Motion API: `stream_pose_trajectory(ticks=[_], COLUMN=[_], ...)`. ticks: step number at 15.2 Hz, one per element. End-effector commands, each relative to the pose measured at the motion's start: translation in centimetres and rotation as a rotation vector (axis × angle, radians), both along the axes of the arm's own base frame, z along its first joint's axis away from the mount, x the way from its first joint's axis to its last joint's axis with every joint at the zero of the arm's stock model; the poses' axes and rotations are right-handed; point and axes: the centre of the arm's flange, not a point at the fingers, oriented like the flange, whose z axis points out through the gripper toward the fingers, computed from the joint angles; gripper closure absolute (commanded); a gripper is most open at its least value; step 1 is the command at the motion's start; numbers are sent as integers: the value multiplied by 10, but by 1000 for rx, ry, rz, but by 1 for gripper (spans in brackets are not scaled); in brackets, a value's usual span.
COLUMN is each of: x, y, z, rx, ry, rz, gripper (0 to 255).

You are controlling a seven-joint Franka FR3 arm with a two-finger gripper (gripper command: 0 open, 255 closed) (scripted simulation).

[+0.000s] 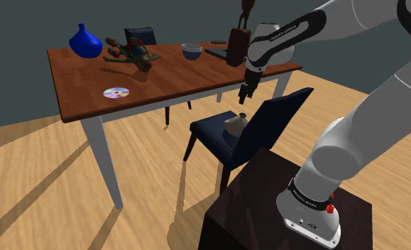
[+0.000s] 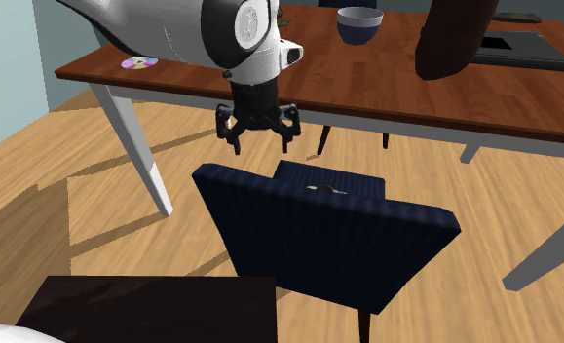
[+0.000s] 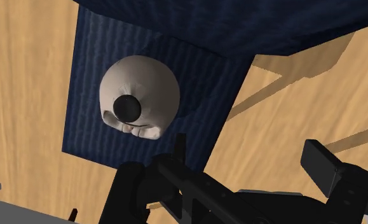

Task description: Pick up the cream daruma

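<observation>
The cream daruma sat on the navy chair seat, just in front of the backrest, its round body turned up toward me. My gripper hung above it, fingers apart and clasping nothing. The daruma lay below and a little off my fingertips' line, so I judged a small sideways correction was needed before descending.
</observation>
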Motion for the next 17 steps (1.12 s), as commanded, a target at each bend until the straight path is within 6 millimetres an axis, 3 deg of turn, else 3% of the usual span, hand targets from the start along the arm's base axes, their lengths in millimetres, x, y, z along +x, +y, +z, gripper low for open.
stream_pose_trajectory(ticks=[1,15,17], x=[8,56,57], y=[-18,-145,-148], z=[-20,-144,-152], rx=[-5,-21,-22], ry=[-2,-8,-8], rz=[-4,-34,-35], gripper=[0,0,0])
